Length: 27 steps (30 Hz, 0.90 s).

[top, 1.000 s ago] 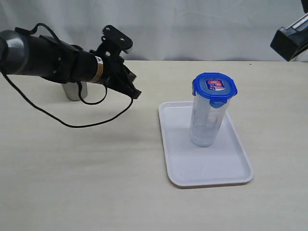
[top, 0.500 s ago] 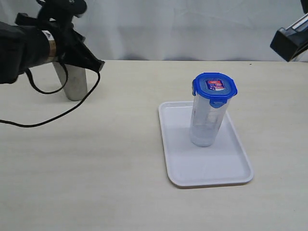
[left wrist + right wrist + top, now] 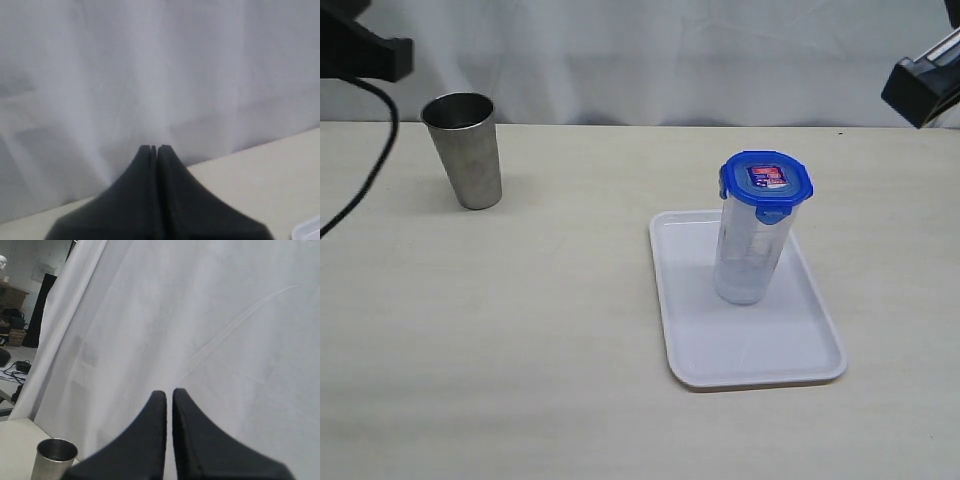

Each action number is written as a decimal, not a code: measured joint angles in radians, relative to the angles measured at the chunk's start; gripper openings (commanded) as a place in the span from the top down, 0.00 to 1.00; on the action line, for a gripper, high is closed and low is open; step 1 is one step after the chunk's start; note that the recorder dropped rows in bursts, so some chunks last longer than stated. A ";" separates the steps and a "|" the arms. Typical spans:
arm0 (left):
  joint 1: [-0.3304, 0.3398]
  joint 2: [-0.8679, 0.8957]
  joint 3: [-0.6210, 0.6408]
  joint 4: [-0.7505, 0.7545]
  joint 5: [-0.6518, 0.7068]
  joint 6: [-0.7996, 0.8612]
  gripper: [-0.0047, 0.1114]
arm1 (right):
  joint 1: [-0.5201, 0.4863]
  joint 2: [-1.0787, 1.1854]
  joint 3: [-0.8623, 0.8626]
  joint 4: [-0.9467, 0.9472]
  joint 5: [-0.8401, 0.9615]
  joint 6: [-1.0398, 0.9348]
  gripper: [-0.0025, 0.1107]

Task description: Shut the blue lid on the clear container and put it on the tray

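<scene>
Standing well apart from tray (image 3: pixel 720 365): steel cup (image 3: pixel 466 150)

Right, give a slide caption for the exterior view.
Tall clear plastic container, bright blue lid on, stands on white rectangular tray; tapered steel cup apart, far left.

We find the tray (image 3: pixel 720 350) lying flat on the surface (image 3: pixel 520 350), right of centre in the lower half of the exterior frame, its long sides running front to back. The container (image 3: pixel 748 260) stands upright on the tray, in its rear half, inside the rim. The lid (image 3: pixel 766 182) sits on top of the container, over its mouth. The cup (image 3: pixel 466 150) stands upright on the surface in the upper left, well apart from the tray, behind it and to its left. A curtain (image 3: pixel 640 60) hangs behind the surface across the top of the frame. A cable (image 3: pixel 370 160) hangs down left of the cup. Part of the left arm (image 3: pixel 360 50) fills the upper left corner, and part of the right arm (image 3: pixel 925 85) the upper right.
</scene>
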 measured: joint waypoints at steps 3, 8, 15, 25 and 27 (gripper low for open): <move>0.000 -0.142 0.047 0.000 0.000 -0.019 0.96 | 0.000 0.000 0.000 0.000 0.000 0.000 0.94; 0.000 -0.350 0.112 0.000 0.000 -0.067 0.96 | 0.000 0.000 0.000 0.000 0.000 0.000 0.94; 0.000 -0.560 0.165 -0.002 -0.032 -0.107 0.96 | 0.000 0.000 0.000 0.000 0.000 0.000 0.94; 0.000 -0.644 0.170 -0.002 -0.192 -0.111 0.96 | 0.000 0.000 0.000 0.002 0.000 0.000 0.94; 0.000 -0.644 0.170 -0.002 -0.197 -0.111 0.96 | 0.000 0.000 0.000 0.004 0.000 0.000 0.94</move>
